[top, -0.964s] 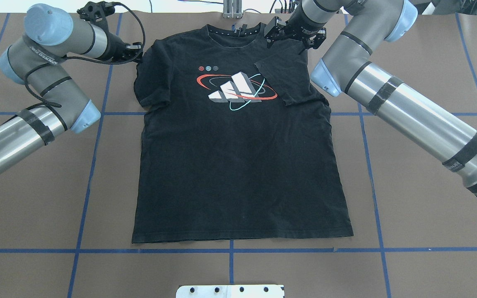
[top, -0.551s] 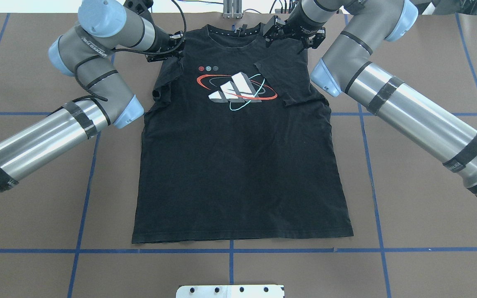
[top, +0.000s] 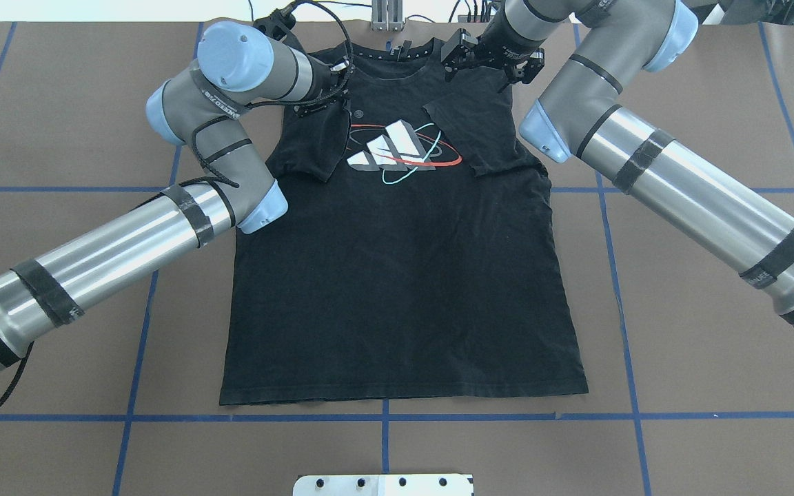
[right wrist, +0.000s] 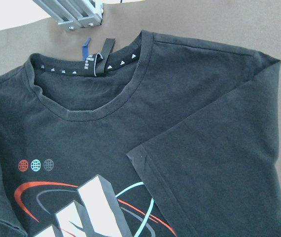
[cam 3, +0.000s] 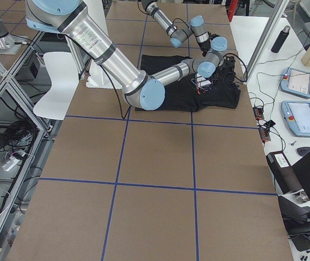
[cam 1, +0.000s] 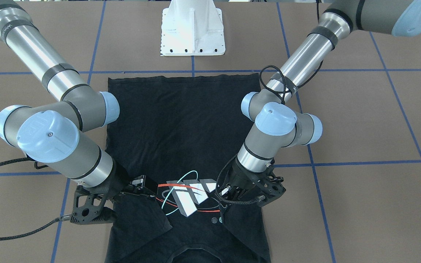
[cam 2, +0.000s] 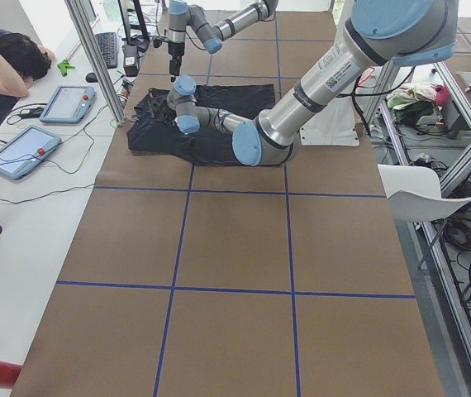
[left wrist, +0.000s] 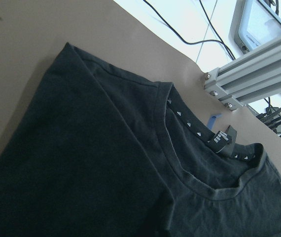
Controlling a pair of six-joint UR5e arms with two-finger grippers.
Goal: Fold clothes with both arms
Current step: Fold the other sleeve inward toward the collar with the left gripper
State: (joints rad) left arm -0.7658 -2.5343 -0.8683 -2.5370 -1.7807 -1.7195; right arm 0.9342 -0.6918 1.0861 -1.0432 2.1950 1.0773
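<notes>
**Front-facing view.** A black short-sleeved cotton T-shirt (cam 1: 181,124) lies front up on the brown paper-covered counter (cam 1: 360,120), which is crossed by blue tape lines. Its hem is toward the white pedestal (cam 1: 192,29) and its collar toward the camera. The silver-grey left arm (cam 1: 300,54) reaches down on this view's right. The left gripper (cam 1: 228,202) sits at the edge of the grey-white block logo (cam 1: 188,199), its jaws clamped on sleeve cloth that rises up to them. The silver-grey right arm (cam 1: 38,58) holds the right gripper (cam 1: 132,188) over the other shoulder. Its jaws are wide apart.

**Overhead view.** Both sleeves are turned inward over the chest. The left-side sleeve (top: 314,148) hangs from the left gripper (top: 335,96), and its edge meets the logo's red ellipse. The right-side sleeve (top: 480,131) lies flat just beside the logo. The right gripper (top: 490,62) hovers over the shoulder next to the collar.

**Left exterior view.** The T-shirt (cam 2: 149,132) lies at the counter's far end, under both arms. A person (cam 2: 4,58) sits at a white desk (cam 2: 21,215) beside the counter, which carries grey tablets (cam 2: 66,103).

**Right exterior view.** The T-shirt (cam 3: 220,98) again lies at the far end, partly behind the near arm.

**Left wrist view.** Dark cloth fills the view, along with the collar and its black neck label (left wrist: 222,138). An aluminium rail (left wrist: 251,69) stands beyond the counter's edge.

**Right wrist view.** The collar, the top of the logo and the folded right-side sleeve's diagonal hem are in view.
</notes>
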